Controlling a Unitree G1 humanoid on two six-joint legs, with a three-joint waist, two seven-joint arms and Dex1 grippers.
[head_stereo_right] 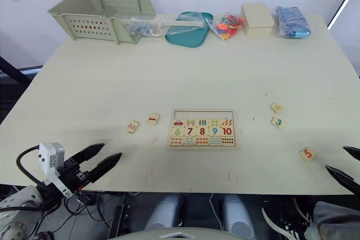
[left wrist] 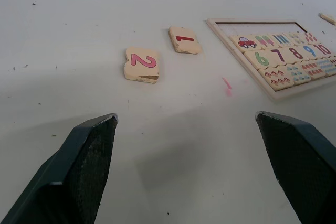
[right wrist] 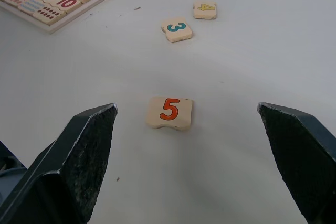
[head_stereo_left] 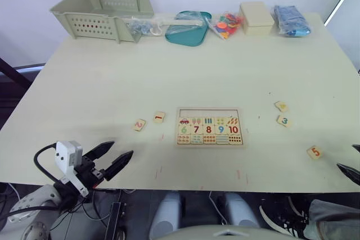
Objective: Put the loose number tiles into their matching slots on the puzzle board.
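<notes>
Pale worktop (head_stereo_left: 112, 82) carried the light-wood puzzle board (head_stereo_left: 209, 127), its far slot row (head_stereo_left: 207, 113) empty. Square wooden tiles 1 (head_stereo_left: 159, 117), 2 (head_stereo_left: 139, 125) lay left; 3 (head_stereo_left: 283, 121), 4 (head_stereo_left: 280, 105), 5 (head_stereo_left: 314, 152) right. Both hands, left (head_stereo_left: 115, 158) and right (head_stereo_right: 344, 163), hovered wide, empty. Green basket (head_stereo_left: 104, 9), cream box (head_stereo_left: 256, 17) stood far back.

The left gripper (left wrist: 186, 145) hovers over the table (left wrist: 79, 24) with its two black fingers (left wrist: 84, 166) spread wide apart, holding nothing. Beyond the fingers lie the 2 tile (left wrist: 142, 64) and the 1 tile (left wrist: 184, 40), near each other but apart. The puzzle board (left wrist: 273, 51) lies beside them, its far row of slots (left wrist: 262, 27) unfilled.
</notes>
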